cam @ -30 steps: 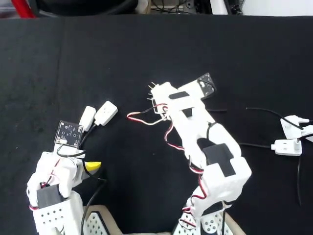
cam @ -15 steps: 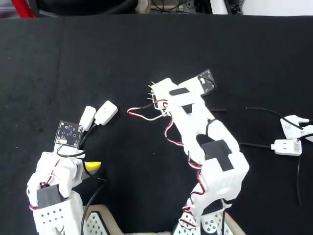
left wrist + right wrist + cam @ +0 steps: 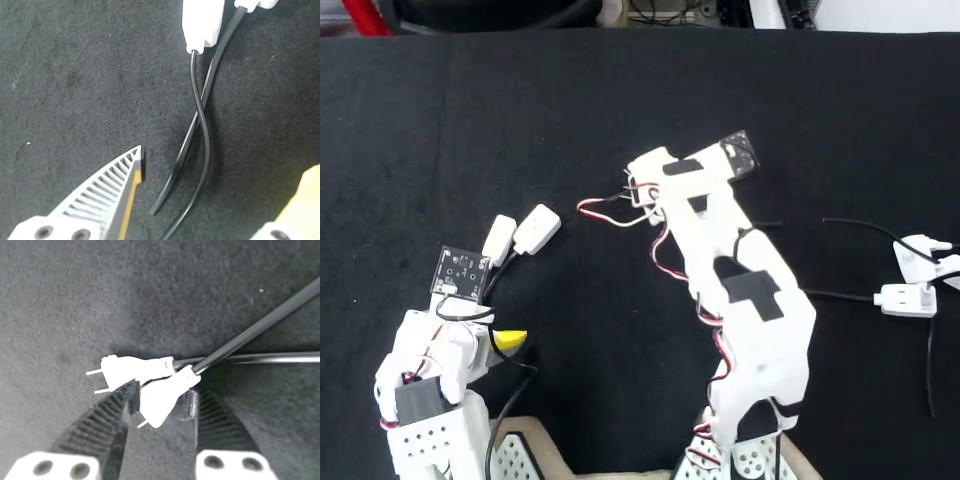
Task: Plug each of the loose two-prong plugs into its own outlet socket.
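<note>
Two white two-prong plugs lie side by side on the black cloth. One plug sits between the fingers of my right gripper, which is part open around it; its prongs point toward the wrist. The other plug lies just beyond the fingertips, touching the first. In the high view the right gripper is at the table's middle. Two white outlet sockets lie at the left, in front of my left gripper. That left gripper stands open over their black cables, a short way from the nearer socket.
Two more white connectors on black cables lie near the table's right edge. Red and white wires loop off the right arm's wrist. The cloth stretches bare across the far side.
The right arm has stretched farther from its base, and its gripper has shifted slightly toward the far side. The left arm has kept still.
</note>
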Available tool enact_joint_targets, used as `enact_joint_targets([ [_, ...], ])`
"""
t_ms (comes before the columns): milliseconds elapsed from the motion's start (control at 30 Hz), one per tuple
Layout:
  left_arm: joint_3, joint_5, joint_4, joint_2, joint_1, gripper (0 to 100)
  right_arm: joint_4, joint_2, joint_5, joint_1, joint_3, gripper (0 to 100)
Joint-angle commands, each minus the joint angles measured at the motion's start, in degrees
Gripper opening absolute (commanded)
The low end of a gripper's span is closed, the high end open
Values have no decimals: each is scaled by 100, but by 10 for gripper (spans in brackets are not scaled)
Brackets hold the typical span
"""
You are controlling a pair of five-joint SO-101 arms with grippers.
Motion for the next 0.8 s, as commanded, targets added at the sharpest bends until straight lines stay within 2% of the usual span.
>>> enact_joint_targets([
  [0, -57, -35, -97, -26, 31, 456, 149, 136, -185, 229, -391, 123],
  [133, -48, -35, -105, -26, 31, 456, 571, 136, -44, 220, -391, 22],
  [500, -48, -35, -105, -26, 31, 456, 2435, -567, 1459, 255, -848, 11],
  [600, -48, -35, -105, -26, 31, 456, 2716, -945, 2338, 229, -813, 11],
  [767, -48, -35, -105, -26, 31, 456, 3297, -1402, 4457, 149, -813, 11],
])
